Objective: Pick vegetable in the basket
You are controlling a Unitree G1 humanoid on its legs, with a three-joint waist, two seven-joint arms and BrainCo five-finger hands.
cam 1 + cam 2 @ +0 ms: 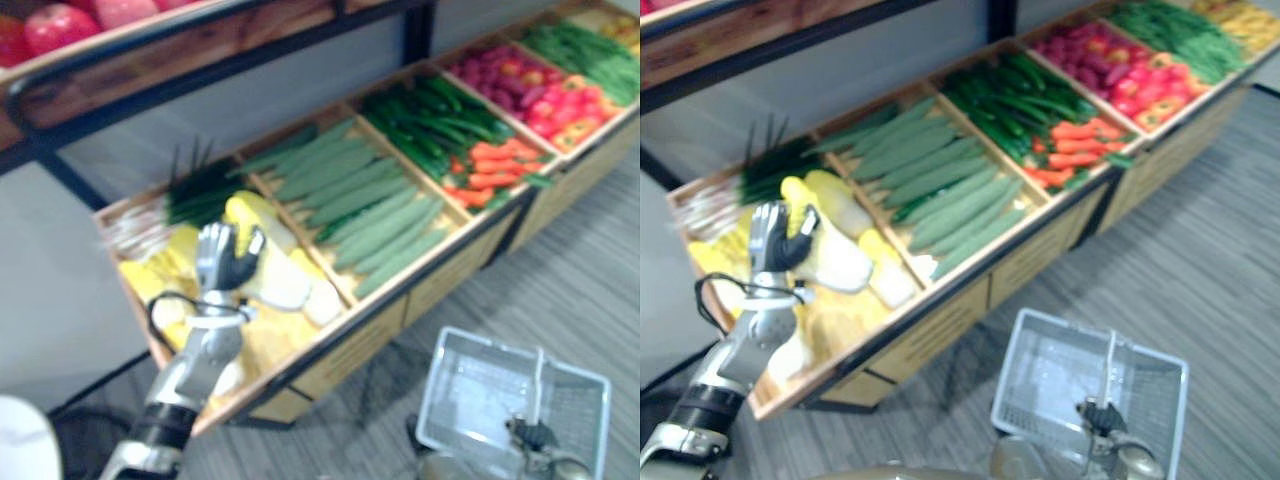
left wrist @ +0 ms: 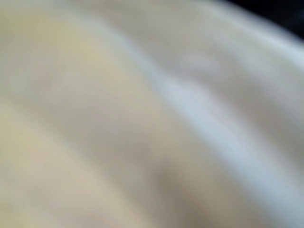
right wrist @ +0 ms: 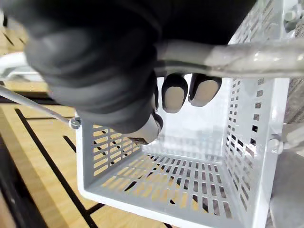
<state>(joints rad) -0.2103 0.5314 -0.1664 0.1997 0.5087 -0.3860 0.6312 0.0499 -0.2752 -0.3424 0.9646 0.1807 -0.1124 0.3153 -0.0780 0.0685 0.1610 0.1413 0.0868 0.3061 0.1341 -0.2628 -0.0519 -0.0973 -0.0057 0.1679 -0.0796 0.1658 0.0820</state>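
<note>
Pale yellow and white cabbages [image 1: 280,280] lie in the leftmost bin of the wooden vegetable stand [image 1: 390,300]. My left hand [image 1: 222,262] reaches over that bin, fingers closed round a cabbage [image 1: 840,258]; the left wrist view shows pale cabbage surface [image 2: 142,118] from very close. My right hand [image 3: 95,61] is curled round the metal handle [image 3: 237,57] of a white perforated basket [image 1: 470,390]. The basket hangs low in front of the stand, over the floor, with nothing in it [image 3: 166,185].
Green onions [image 1: 195,190] lie behind the cabbages. To the right come bins of long pale green gourds [image 1: 370,205], dark cucumbers [image 1: 430,125], carrots [image 1: 495,165], red peppers [image 1: 560,105] and green beans [image 1: 580,50]. Red apples [image 1: 60,25] sit on an upper shelf.
</note>
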